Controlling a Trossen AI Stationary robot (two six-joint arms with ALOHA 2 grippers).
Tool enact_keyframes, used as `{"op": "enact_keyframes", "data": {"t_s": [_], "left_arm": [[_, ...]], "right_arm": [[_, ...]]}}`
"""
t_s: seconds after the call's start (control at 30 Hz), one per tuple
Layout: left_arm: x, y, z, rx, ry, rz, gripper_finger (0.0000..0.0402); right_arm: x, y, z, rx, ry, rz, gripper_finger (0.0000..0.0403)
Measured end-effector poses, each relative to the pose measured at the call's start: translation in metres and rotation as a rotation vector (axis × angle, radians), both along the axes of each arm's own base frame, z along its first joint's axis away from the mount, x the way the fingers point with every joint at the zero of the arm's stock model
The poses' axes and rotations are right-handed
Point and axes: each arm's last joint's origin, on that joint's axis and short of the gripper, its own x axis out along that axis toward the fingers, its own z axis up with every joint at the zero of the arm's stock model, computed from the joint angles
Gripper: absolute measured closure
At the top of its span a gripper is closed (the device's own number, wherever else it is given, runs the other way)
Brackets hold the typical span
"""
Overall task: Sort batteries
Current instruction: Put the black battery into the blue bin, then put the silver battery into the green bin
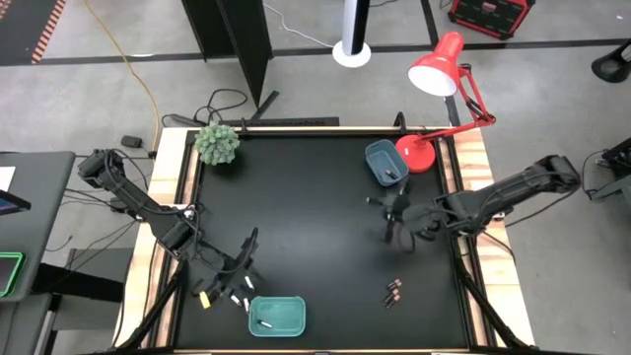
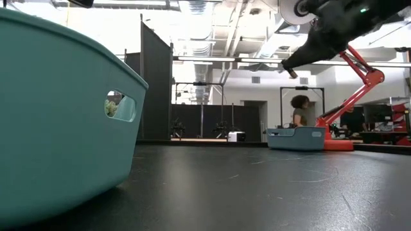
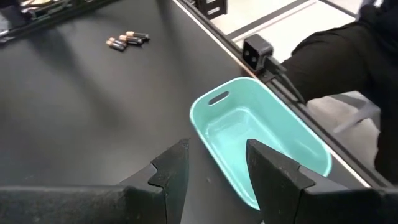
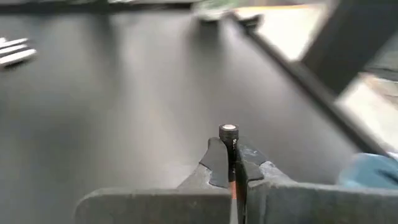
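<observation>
Matte black tabletop — right gripper [image 4: 231, 163] pinches a slim cylindrical battery [image 4: 229, 131]; left gripper [image 3: 217, 165] gapes empty.

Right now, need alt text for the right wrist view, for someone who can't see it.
The right end effector is shut on a battery, whose pale tip pokes up between the two dark fingers, above a black table. A few whitish batteries lie far off on the table, and a blue tray shows at one edge.
</observation>
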Motion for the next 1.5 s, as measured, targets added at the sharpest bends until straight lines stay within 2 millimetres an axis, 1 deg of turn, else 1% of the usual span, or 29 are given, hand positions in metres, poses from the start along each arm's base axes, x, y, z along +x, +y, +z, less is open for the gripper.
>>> {"op": "enact_keyframes", "data": {"t_s": [0.13, 0.33, 0.53, 0.7, 0.77, 0.83, 0.97, 1.1, 1.23, 1.37, 1.43, 1.5], "left_arm": [[0.000, 0.001, -0.001, 0.005, 0.012, 0.018, 0.0249], [-0.004, 0.004, -0.007, -0.014, 0.098, 0.081, 0.0249], [-0.009, 0.008, -0.015, -0.037, 0.221, 0.165, 0.0249], [-0.012, 0.010, -0.019, -0.049, 0.276, 0.209, 0.0249], [-0.013, 0.011, -0.019, -0.050, 0.282, 0.214, 0.0249], [-0.013, 0.011, -0.019, -0.049, 0.286, 0.216, 0.0249], [-0.014, 0.011, -0.020, -0.044, 0.299, 0.222, 0.0249], [-0.014, 0.012, -0.021, -0.049, 0.312, 0.232, 0.0249], [-0.017, 0.014, -0.023, -0.038, 0.348, 0.251, 0.0249], [-0.021, 0.013, -0.029, 0.004, 0.405, 0.242, 0.0249], [-0.021, 0.011, -0.034, 0.043, 0.432, 0.230, 0.0249], [-0.019, 0.008, -0.040, 0.074, 0.451, 0.222, 0.0249]], "right_arm": [[0.002, -0.026, 0.002, -0.014, -0.014, -0.214, 0.0403], [0.005, -0.070, -0.007, 0.044, -0.017, -0.480, 0.0403], [0.006, -0.104, -0.024, 0.086, 0.066, -0.625, 0.0403], [0.005, -0.122, -0.040, 0.152, 0.136, -0.689, 0.0400], [0.005, -0.126, -0.045, 0.158, 0.159, -0.701, 0.0390], [0.006, -0.128, -0.048, 0.158, 0.175, -0.711, 0.0370], [0.007, -0.131, -0.053, 0.161, 0.192, -0.725, 0.0316], [0.006, -0.132, -0.053, 0.162, 0.189, -0.729, 0.0262], [0.007, -0.132, -0.052, 0.158, 0.183, -0.726, 0.0221], [0.010, -0.128, -0.048, 0.134, 0.174, -0.684, 0.0200], [0.012, -0.122, -0.044, 0.112, 0.166, -0.639, 0.0197], [0.017, -0.116, -0.037, 0.087, 0.120, -0.583, 0.0197]]}}
